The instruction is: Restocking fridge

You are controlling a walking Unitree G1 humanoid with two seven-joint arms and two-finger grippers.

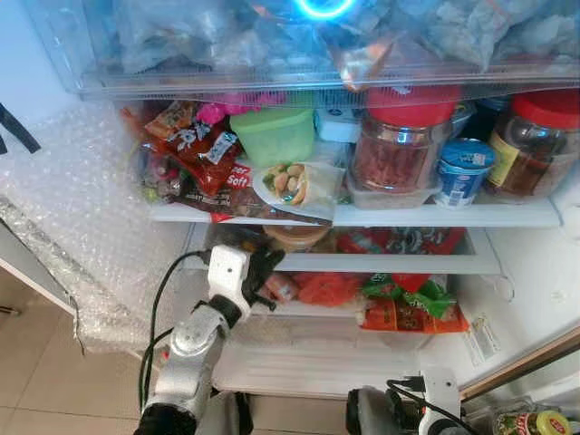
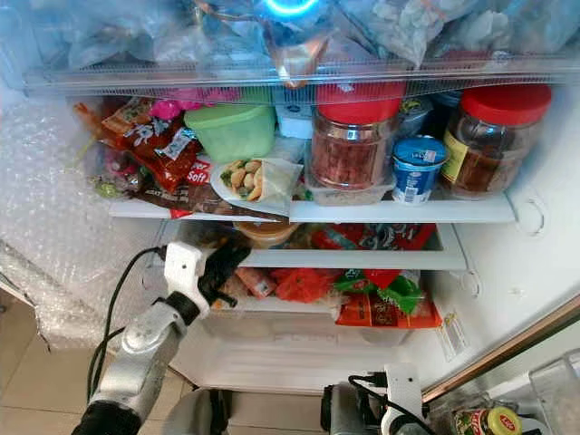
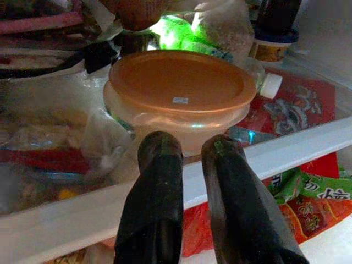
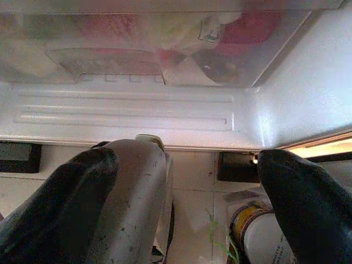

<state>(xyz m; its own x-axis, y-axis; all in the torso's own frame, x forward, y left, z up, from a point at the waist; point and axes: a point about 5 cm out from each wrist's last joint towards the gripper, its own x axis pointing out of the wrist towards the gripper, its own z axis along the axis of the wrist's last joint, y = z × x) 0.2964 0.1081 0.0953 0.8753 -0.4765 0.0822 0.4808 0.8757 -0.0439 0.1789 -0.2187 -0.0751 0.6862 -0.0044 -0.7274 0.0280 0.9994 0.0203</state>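
Open fridge shelves, crammed with food, fill the scene, with bubble wrap hanging over the wall out to the left of the raised arm. Up above the left gripper, the upper shelf carries a big red-lidded jar, a second red-lidded jar at the far right, a green tub, red snack packets, a bag of nuts lying over the shelf edge and a small blue yoghurt pot. That left gripper is lifted to the front rail of the shelf beneath, its two black fingers drawn close together with only a narrow gap and nothing held between them. Just beyond the fingertips, on that shelf and not touching them, sits a shallow clear container with an orange lid. Red packaging lies next to it, and a red-and-green packet rests lower down, to the gripper's right. The right gripper hangs low by the bottom of the fridge, fingers spread wide apart and empty; a yellow-labelled jar stands in the fridge door's clear bin beside it.
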